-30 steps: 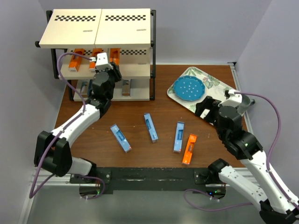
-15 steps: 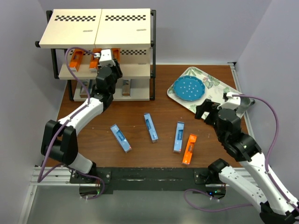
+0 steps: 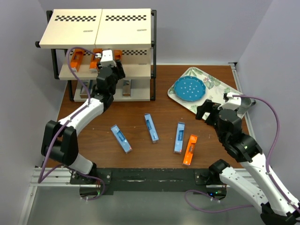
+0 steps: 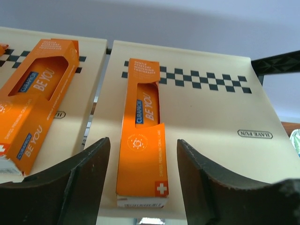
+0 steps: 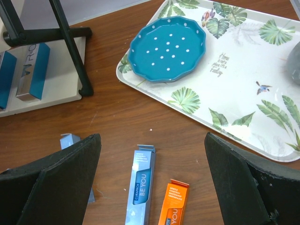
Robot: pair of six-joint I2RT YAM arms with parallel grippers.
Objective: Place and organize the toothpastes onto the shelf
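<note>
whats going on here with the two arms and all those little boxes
The left gripper is at the shelf's middle board, jaws open on either side of an orange toothpaste box lying flat there beside another orange one. The right gripper hovers open over the table near the floral tray, holding nothing. Three blue boxes and one orange box lie unshelved on the table.

Tray: floral print, white with green leaves, lying at an angle on the surface to my far right.
Plate: blue with white dots and a scalloped rim, resting in the tray's left end.
Grey item: at the tray's right end, cut off by the frame; I cannot identify it.
Surface: brown wood grain.
Walls: pale lilac.
</note>
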